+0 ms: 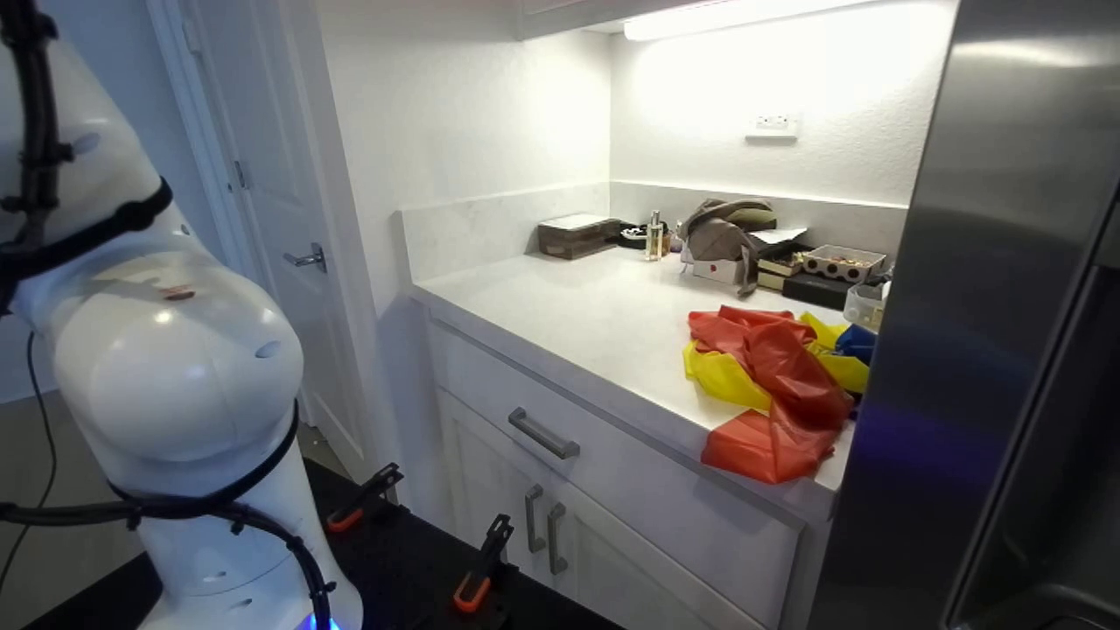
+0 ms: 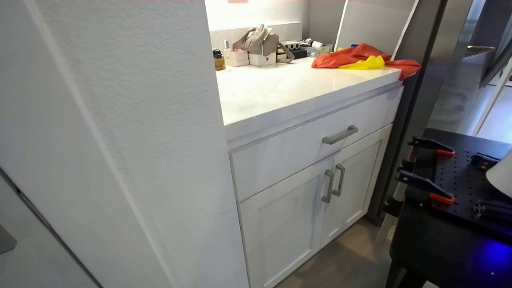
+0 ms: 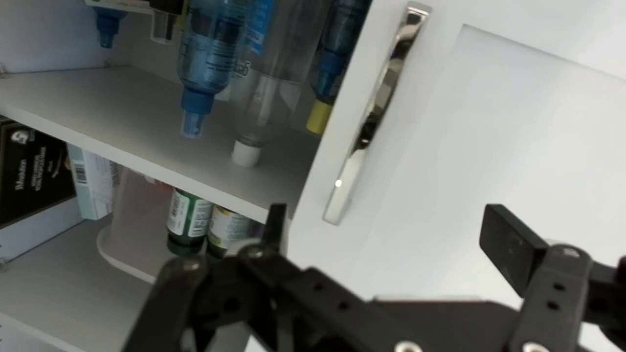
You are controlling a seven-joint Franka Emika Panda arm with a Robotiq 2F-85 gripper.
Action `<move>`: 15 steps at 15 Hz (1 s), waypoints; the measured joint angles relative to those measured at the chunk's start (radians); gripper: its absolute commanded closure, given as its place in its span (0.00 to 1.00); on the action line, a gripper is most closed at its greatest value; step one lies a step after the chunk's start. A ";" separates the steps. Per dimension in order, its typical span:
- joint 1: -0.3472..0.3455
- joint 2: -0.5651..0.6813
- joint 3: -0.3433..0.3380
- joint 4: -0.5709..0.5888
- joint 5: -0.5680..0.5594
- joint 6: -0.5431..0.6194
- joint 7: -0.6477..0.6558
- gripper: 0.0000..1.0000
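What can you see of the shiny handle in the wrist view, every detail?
The handle is a slim bar, shiny like polished metal, with dark reflections and a bright spot near its lower end. It is fixed to a white door, close to the edge beside the shelves, and slants in the picture, its top leaning right. The open end effector appears clear of it; only the door visibly touches it.

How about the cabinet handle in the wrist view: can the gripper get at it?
Probably yes: the gripper is open, and nothing shows between it and the cabinet handle, though it may need turning to match the handle's slant.
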 measured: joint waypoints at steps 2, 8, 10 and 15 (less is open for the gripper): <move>0.016 0.000 0.045 -0.016 0.000 -0.033 -0.015 0.00; 0.115 0.066 0.113 -0.007 0.000 -0.272 -0.059 0.51; 0.152 0.120 0.089 0.040 0.000 -0.358 -0.083 0.66; 0.195 0.239 0.023 0.183 0.038 -0.576 -0.165 1.00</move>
